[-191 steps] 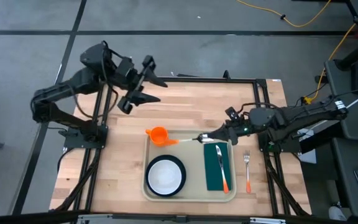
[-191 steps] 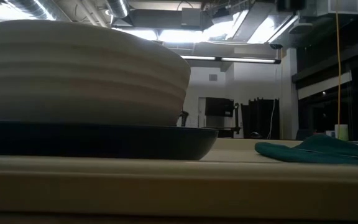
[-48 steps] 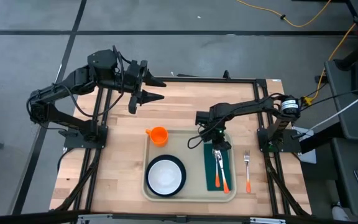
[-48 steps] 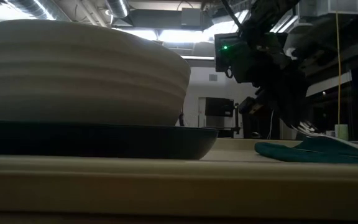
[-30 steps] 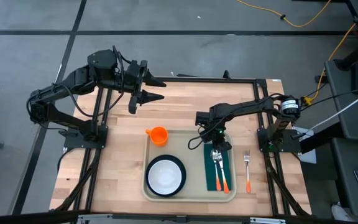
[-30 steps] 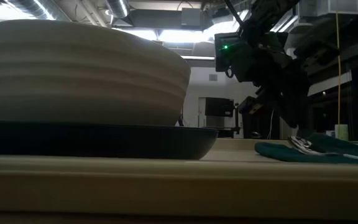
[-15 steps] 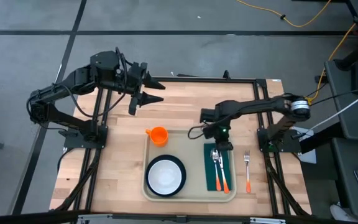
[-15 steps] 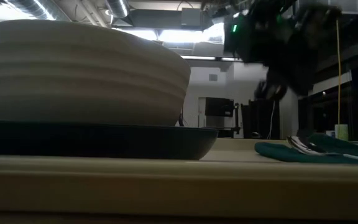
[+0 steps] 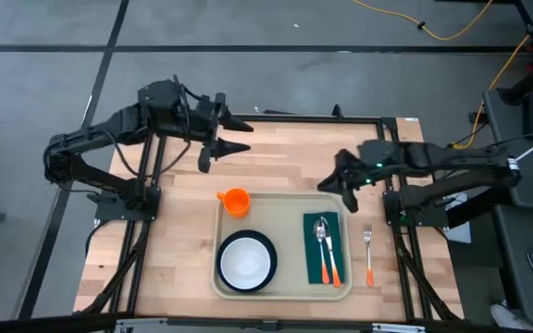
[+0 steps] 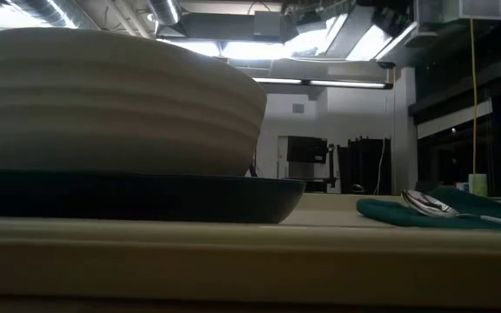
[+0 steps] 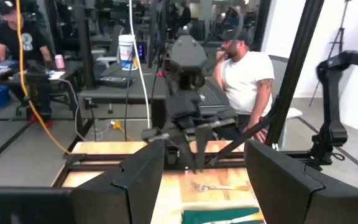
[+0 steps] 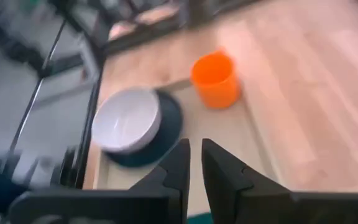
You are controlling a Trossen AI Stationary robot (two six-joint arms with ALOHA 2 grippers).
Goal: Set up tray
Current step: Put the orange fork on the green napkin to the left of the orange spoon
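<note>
Grey concrete floor surrounds the pale wooden worktop (image 9: 276, 166), which sits in a black metal frame; a yellow cable snakes over the floor beyond its far edge. Seen level from the worktop, the room behind is dim, with bright ceiling lights, ducting and dark equipment stands. The left wrist camera looks into a workshop where a person in a white shirt sits behind the worktop and another person in dark clothes stands at a bench.

On the near half of the worktop lies the beige tray (image 9: 287, 208). Inside it, at its left side, a white bowl (image 9: 245, 262) rests on a dark teal plate (image 9: 268, 250). At its right side a green napkin (image 9: 313, 264) carries a spoon (image 9: 320, 231) and an orange-handled utensil (image 9: 334, 271) side by side. An orange cup (image 9: 236, 201) stands at the tray's far left corner. A fork (image 9: 368, 252) with an orange handle lies on the wood just right of the tray.

The right hand (image 9: 340, 190) hovers above the tray's far right corner, its fingers nearly together and holding nothing. The left hand (image 9: 228, 135) waits over the far left of the worktop, fingers spread wide and empty.
</note>
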